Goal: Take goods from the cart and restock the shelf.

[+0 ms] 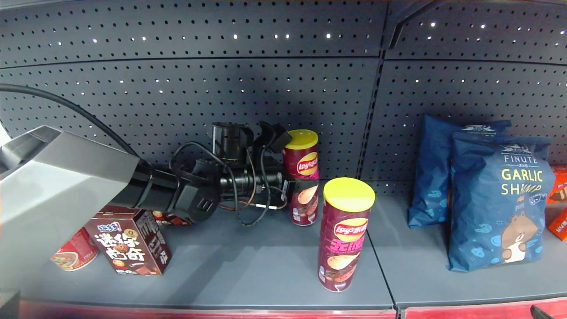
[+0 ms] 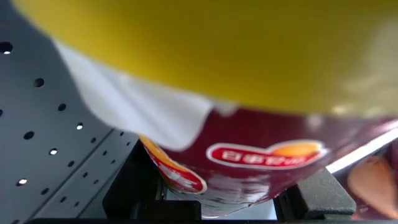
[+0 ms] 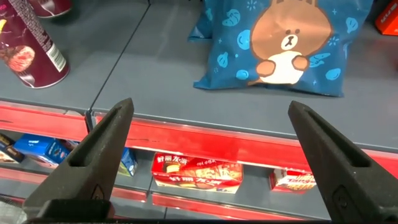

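Rear can [image 1: 302, 155] gripped upright at the back of the shelf [image 1: 248, 270].
I see blue snack bags [image 1: 496, 199] right of the front can [image 1: 343, 235], a brown box [image 1: 133, 241] left of it. The rear can stands behind the front can, long axis vertical, my left gripper [image 1: 303, 188] clamped on its middle. My right gripper [image 3: 211, 109] hangs before the shelf edge, right of the front can, jaws wide apart.

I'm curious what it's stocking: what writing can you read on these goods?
"FINUTE", "GARLIC": front blue bag.
"SH-MP", middle lost in a crease: same bag.
"Lay's": front can, rear can.
Brown box, lower-shelf packs: characters too small or stylised to read.
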